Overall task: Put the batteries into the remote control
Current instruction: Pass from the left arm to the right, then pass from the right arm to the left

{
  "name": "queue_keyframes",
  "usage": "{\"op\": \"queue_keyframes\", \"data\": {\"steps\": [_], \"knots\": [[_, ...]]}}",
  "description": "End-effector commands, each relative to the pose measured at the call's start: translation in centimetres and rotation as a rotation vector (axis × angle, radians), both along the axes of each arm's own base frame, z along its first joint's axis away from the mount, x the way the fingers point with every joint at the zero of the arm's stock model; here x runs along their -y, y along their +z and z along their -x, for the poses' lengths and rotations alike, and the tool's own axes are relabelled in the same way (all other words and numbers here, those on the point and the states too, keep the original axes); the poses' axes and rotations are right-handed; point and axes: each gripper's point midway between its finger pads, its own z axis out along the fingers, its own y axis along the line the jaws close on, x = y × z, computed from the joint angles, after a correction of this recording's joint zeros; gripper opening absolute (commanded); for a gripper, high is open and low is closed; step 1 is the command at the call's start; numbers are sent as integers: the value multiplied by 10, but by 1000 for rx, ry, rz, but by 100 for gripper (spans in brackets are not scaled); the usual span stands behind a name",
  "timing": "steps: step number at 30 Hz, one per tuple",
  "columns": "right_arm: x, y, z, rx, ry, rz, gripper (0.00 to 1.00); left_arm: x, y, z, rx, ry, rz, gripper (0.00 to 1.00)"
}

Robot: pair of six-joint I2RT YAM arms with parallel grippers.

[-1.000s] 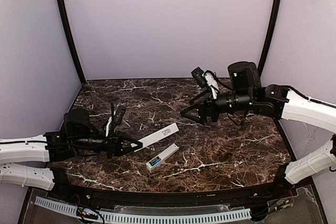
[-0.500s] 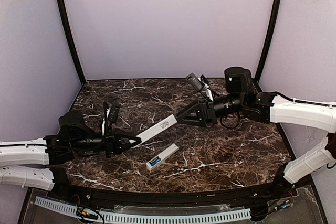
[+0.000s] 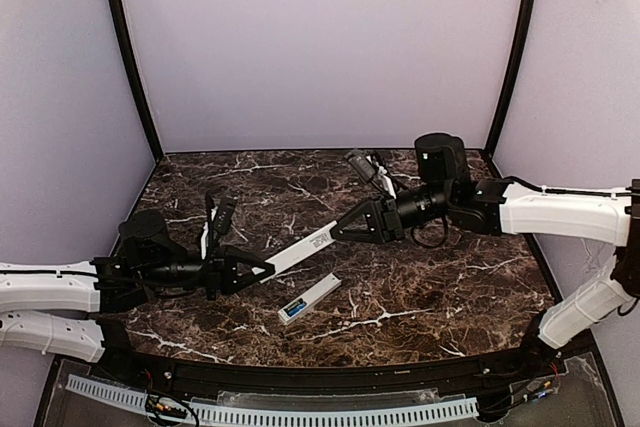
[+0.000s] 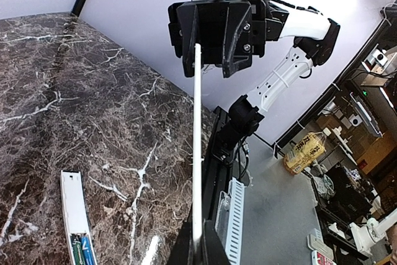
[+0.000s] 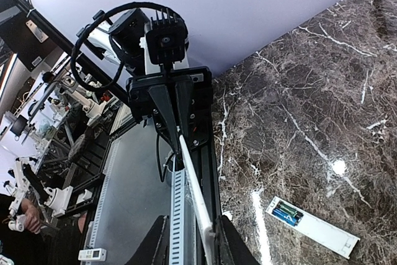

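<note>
Two arms reach in low over the dark marbled surface, one from the left and one from the right, and their two claws meet near the middle.

There are two white pieces. One is a thin white panel, held up off the surface and slanting from near-left to far-right between the claws. It carries a small dark mark close to its far-right end, and from both wrist views it is seen edge-on as a very slim line.

The left claw is clamped tight on the near-left end of the panel. The right claw has its jaws drawn in narrow around the far-right end. From the left wrist view only one of them is close to the panel, with a clear gap to the other, and its own wrist view shows a little space on one side, so it is not actually pinching.

The other piece is the one remote control, lying flat on the surface nearer than the held panel and apart from it, untouched by either claw. Its compartment is uncovered at the near-left end. Two batteries sit side by side in it, one blue and one greenish.
</note>
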Motion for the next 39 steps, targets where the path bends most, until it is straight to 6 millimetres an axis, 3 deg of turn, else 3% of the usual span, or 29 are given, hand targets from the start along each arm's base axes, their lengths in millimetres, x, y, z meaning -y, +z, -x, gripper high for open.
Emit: {"op": "queue_keyframes", "data": {"steps": [1, 4, 6, 8, 9, 10, 11, 12, 13, 14, 15, 16, 17, 19, 26, 35, 39], "knots": [[-3, 10, -4, 17, 18, -41, 18, 4, 3, 1, -14, -24, 13, 0], [-2, 10, -6, -4, 26, -51, 0, 5, 1, -1, -20, -16, 2, 2], [0, 7, -11, -29, 20, -43, 0, 3, 0, -5, -13, 13, -11, 9], [4, 1, -20, -51, -14, -27, 0, -3, -1, -10, 3, 54, -45, 29], [7, -1, -25, -64, -36, -18, 0, -6, 4, -18, 19, 99, -69, 48], [10, -3, -31, -79, -60, -6, 0, -13, -10, -18, 29, 114, -159, 55], [12, -8, -38, -95, -95, 17, 0, -18, -2, -29, 63, 177, -186, 70], [13, -13, -44, -112, -123, 40, 0, -28, -12, -35, 86, 228, -271, 79], [14, -17, -49, -129, -141, 62, 0, -31, -4, -39, 111, 248, -294, 92], [14, -23, -52, -147, -156, 87, 0, -41, -18, -43, 125, 275, -392, 94], [13, -29, -55, -167, -164, 110, 0, -42, -9, -48, 146, 292, -407, 96], [12, -33, -57, -181, -168, 124, 0, -47, -21, -51, 153, 298, -490, 96], [11, -41, -57, -208, -167, 153, 0, -46, -13, -54, 170, 302, -504, 94], [10, -52, -59, -241, -174, 188, 0, -44, -18, -56, 196, 278, -594, 88], [5, -75, -59, -331, -139, 232, 0, -17, -41, -52, 287, 135, -913, 76], [-1, -78, -48, -409, -50, 189, 0, 11, -66, -48, 232, 43, -962, 72], [-2, -79, -46, -429, -25, 181, 0, 23, -74, -46, 218, -1, -961, 65]]}}
